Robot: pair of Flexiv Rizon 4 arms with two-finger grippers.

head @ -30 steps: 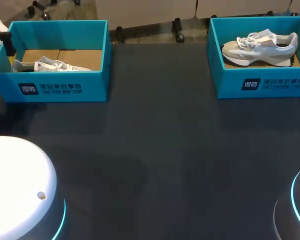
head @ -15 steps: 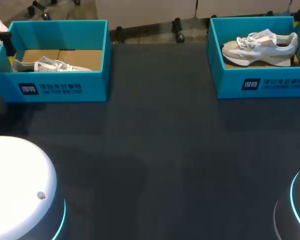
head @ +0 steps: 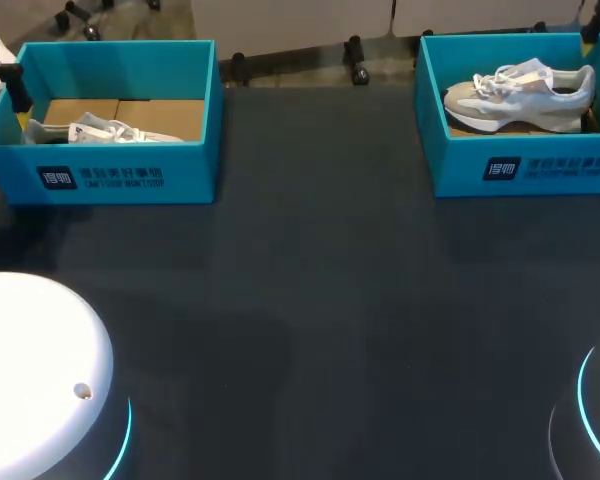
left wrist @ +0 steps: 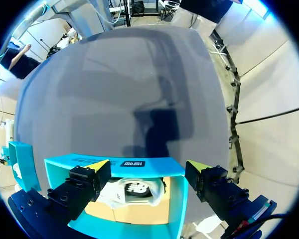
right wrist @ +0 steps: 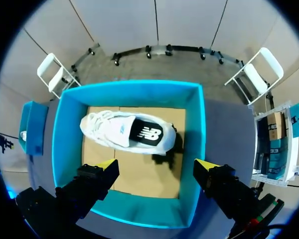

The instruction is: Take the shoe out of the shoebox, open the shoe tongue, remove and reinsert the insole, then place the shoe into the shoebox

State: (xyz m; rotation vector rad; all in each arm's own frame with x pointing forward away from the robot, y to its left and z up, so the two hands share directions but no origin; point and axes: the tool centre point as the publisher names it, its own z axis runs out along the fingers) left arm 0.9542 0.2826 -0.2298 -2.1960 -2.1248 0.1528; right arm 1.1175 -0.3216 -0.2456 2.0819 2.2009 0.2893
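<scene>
Right wrist view: the right gripper (right wrist: 157,165) hung with fingers spread and empty above the right shoebox (right wrist: 202,144), apparently staged to descend onto the shoe (right wrist: 127,132) standing upright inside. The left gripper (left wrist: 147,166), likewise spread, hung over the left shoebox (left wrist: 114,162) and the second shoe (left wrist: 132,191).

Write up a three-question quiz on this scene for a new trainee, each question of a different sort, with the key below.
1. True or false: the right shoebox is empty.
2. The right gripper, above that box, is: A shut on its wall; B open; C out of sight.
3. Short answer: what lies inside the left shoebox?

Key
1. False: it holds a shoe.
2. B.
3. A second shoe.
</scene>
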